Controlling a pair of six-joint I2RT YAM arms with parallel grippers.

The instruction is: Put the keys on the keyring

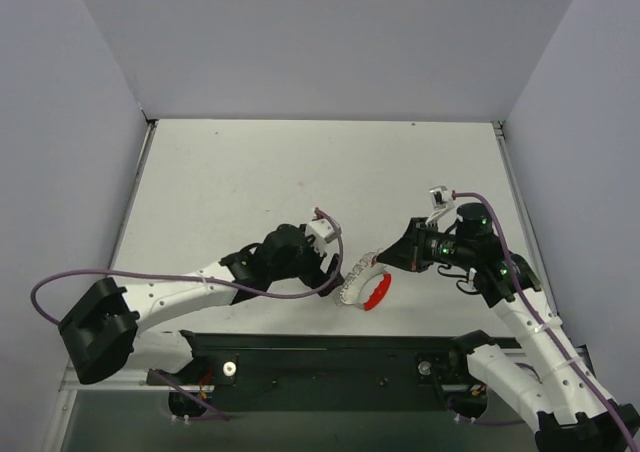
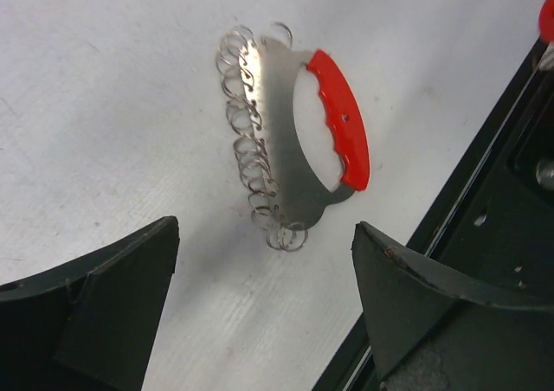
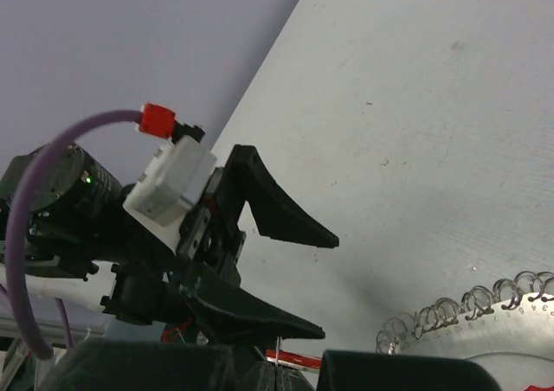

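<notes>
Left gripper gapes empty over the keyring. Right gripper, beside it, seemingly pinches the key; threading needs careful alignment.

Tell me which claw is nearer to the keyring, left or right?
Left, by a little. The open left claw sits just short of the chain side of the keyring. The shut right claw is beyond its red side, slightly farther off.

I've got the keyring lying flat on the white table, w/ red band on one side, silvery chain loops curling along the other; key mostly hidden, just a red sliver.
</notes>
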